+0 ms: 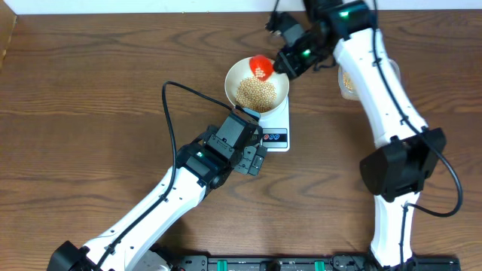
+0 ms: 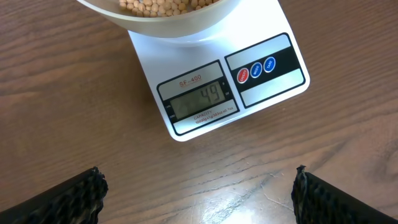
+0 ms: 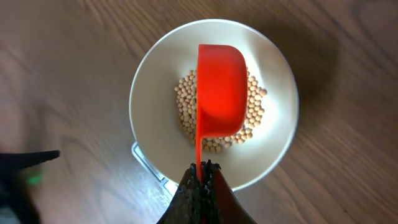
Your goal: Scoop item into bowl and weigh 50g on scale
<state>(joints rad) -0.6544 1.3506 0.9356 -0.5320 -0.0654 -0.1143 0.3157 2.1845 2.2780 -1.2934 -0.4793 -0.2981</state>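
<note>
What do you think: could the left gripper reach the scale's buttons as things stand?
Probably yes. The open left gripper hovers short of the scale, whose buttons lie bare at its near edge; the bowl sits further back, and the right gripper holds the scoop over the bowl.

An off-white bowl of tan beans sits on a white scale at the middle of a wooden bench. The right end effector holds a red scoop over the bowl's far side. The left end effector hovers just beside the scale's near corner.
</note>
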